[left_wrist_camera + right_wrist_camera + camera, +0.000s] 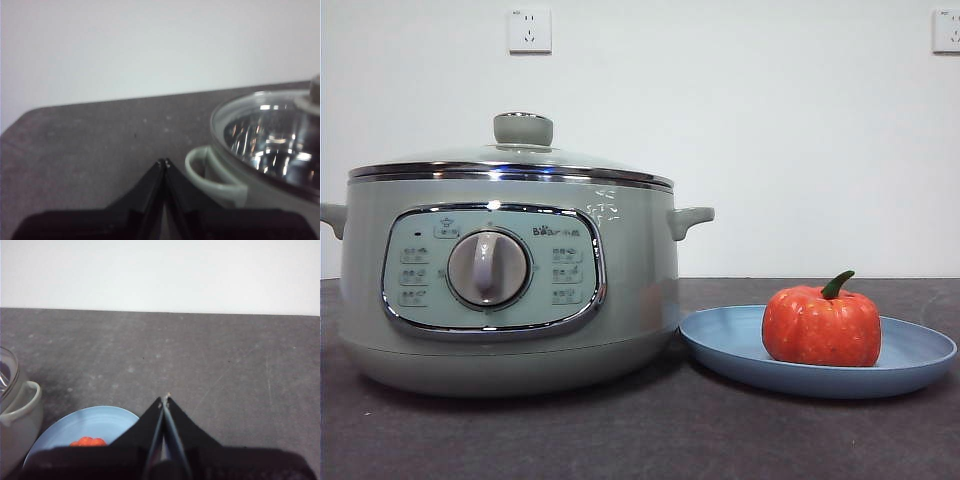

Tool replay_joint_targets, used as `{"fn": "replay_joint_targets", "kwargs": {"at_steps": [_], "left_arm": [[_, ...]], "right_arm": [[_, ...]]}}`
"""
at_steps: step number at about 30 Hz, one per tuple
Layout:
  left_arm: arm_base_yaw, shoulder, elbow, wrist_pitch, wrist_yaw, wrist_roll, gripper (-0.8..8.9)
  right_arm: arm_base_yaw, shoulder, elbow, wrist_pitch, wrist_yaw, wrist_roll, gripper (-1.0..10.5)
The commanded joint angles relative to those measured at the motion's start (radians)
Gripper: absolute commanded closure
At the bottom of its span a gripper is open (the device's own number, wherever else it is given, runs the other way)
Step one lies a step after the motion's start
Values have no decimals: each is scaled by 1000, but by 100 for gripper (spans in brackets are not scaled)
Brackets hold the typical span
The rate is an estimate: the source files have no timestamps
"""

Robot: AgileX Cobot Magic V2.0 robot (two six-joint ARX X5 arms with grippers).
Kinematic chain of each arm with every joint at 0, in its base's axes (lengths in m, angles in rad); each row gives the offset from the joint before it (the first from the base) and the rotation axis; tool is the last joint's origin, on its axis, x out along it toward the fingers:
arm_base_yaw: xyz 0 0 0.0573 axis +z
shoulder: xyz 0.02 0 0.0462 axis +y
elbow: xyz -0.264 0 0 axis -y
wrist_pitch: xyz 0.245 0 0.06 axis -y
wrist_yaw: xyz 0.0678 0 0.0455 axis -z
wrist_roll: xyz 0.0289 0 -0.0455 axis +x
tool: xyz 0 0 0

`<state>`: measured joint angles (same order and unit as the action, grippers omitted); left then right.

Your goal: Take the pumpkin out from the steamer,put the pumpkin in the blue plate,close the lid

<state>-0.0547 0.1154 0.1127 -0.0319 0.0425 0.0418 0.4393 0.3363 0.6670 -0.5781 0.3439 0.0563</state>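
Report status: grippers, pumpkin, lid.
Left gripper and right gripper shut, empty. Pumpkin upright on blue plate. Lid seated on steamer. Nothing obstructing.

A dark grey table (620, 440) carries the steamer (510, 290). The blue plate (910, 360) lies on the table just beside the steamer, on its right in the front view.

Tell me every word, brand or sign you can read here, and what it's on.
"Bear": brand logo on the steamer control panel, right of the dial.
Small characters after the logo: too small to read.
Button labels around the dial: too small to read.
White marks on the steamer's upper wall, near its right handle: unreadable.
The pumpkin, blue plate and lid show no text.
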Motion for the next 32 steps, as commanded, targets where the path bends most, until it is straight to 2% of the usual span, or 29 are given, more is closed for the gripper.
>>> {"fn": "replay_joint_targets", "kwargs": {"at_steps": [1, 7, 11, 13, 16, 32], "left_arm": [[5, -5, -32, 0, 10, 3, 816], [5, -6, -63, -53, 10, 2, 816], [6, -27, -106, -51, 10, -45, 816], [7, -53, -110, -99, 11, -66, 816], [10, -74, -110, -144, 11, -65, 816], [10, -72, -110, -146, 11, -65, 816]], "right_arm": [[2, -1, -8, 3, 3, 6, 958], [2, -1, -8, 0, 3, 6, 958], [2, -1, -8, 0, 3, 6, 958], [2, -1, -8, 0, 3, 6, 958], [2, -1, -8, 0, 3, 6, 958], [2, -1, -8, -10, 3, 6, 958]]}}
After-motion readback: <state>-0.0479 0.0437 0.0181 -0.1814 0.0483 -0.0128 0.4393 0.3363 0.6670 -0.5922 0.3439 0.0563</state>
